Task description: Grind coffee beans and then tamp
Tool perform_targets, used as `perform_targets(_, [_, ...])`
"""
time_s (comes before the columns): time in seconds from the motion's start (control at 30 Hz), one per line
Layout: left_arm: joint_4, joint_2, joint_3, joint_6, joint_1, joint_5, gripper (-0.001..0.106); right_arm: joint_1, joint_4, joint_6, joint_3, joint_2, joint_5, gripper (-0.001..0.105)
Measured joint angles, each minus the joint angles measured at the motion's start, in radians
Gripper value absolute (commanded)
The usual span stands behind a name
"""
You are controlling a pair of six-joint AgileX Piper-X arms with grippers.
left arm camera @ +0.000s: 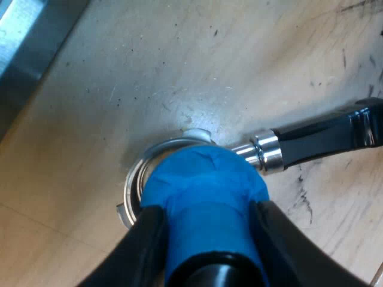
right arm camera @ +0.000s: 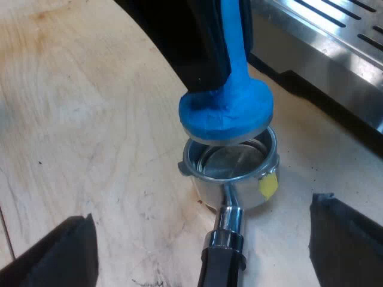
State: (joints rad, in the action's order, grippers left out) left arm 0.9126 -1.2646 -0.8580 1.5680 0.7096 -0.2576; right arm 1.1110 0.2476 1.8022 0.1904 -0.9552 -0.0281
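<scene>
Tamper (right arm camera: 230, 110): blue, round flat base, just over the holder's mouth, clenched in left gripper (left arm camera: 209, 215) | Holder (right arm camera: 209, 191): on wooden table (right arm camera: 90, 119) beside espresso machine (right arm camera: 335, 54), shiny bare metal inside, yellow tag (right arm camera: 268, 185) on wall | Right gripper (right arm camera: 200, 230): fingers spread wide, grasping nothing.

**Legible markings: none recorded**

No text, brand, number or sign can be read on any surface shown.

Item 1: a small yellow sticker (right arm camera: 268, 186) on the outer wall of the metal holder (right arm camera: 206, 190). Counting the handle as 6 o'clock, it sits at about 4 o'clock on the basket. Its face appears plain yellow, with nothing readable on it.
</scene>
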Motion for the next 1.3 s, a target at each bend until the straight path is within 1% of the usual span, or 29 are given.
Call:
perform_targets(0.27, [0.0, 0.0, 0.0, 0.0, 0.0, 0.0, 0.0, 0.0, 0.0, 0.0, 0.0, 0.0, 0.0, 0.072])
perform_targets(0.4, [0.0, 0.0, 0.0, -0.003, 0.0, 0.022, 0.0, 0.0, 0.0, 0.0, 0.0, 0.0, 0.0, 0.072])
perform_targets(0.63, [0.0, 0.0, 0.0, -0.002, 0.0, 0.025, 0.0, 0.0, 0.0, 0.0, 0.0, 0.0, 0.0, 0.072])
perform_targets(0.8, [-0.027, 0.0, 0.045, -0.002, 0.0, 0.027, 0.0, 0.0, 0.0, 0.0, 0.0, 0.0, 0.0, 0.072])
perform_targets(1.03, [-0.045, 0.0, 0.052, -0.002, 0.0, 0.027, 0.0, 0.0, 0.0, -0.008, 0.0, 0.0, 0.0, 0.072])
perform_targets(1.1, [-0.051, -0.006, 0.052, -0.002, 0.0, 0.008, 0.0, 0.0, 0.0, -0.008, 0.0, 0.0, 0.0, 0.072])
perform_targets(1.3, [-0.052, -0.073, 0.052, -0.002, 0.0, 0.0, 0.0, 0.0, 0.0, -0.01, 0.0, 0.0, 0.0, 0.072])
